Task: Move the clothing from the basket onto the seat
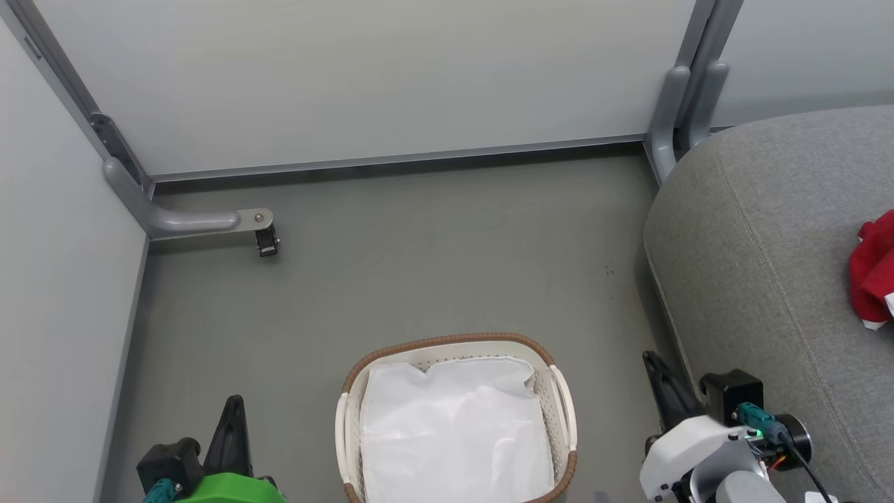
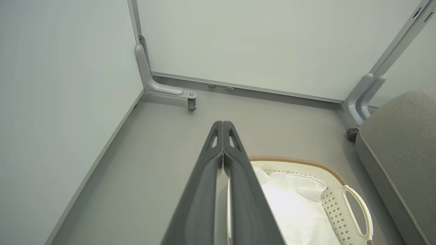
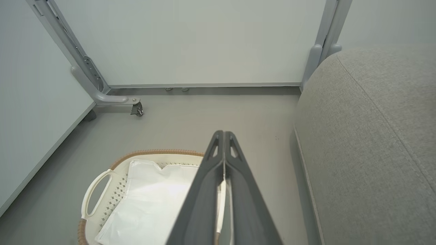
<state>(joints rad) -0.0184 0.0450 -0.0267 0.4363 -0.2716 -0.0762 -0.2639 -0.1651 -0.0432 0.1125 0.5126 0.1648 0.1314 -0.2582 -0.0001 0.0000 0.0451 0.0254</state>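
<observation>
Down on the grey floor (image 1: 419,265), bottom-centre of the head view, sits the basket (image 1: 447,341), w/ the white liner sheet (image 1: 454,433) crumpled inside it. To the robot's R of it stands the seat (image 1: 768,279), near, but w/ a strip of floor between. The clothing (image 1: 873,272) = a red bunch w/ a bit of white trim at its lower edge. It lies on top of the seat at the far R edge of the head view, partly cut off by the frame, well apart from the basket. Can't tell how many garments

L gripper (image 2: 222,127): both dark fingers closed, tips touching, nothing held. Head view puts it at lower L, beside the basket's L side but apart from it, pointing toward the back wall panel (image 1: 349,77)

R gripper (image 3: 223,136): same, fingers closed tip to tip, nothing between them. Head view has it at lower R, over the floor strip btw basket and seat

Back L corner: a grey metal foot (image 1: 195,222) w/ a small caster (image 1: 267,242) sticks out onto the floor. A 2nd grey post (image 1: 681,105) stands by the seat's back corner
</observation>
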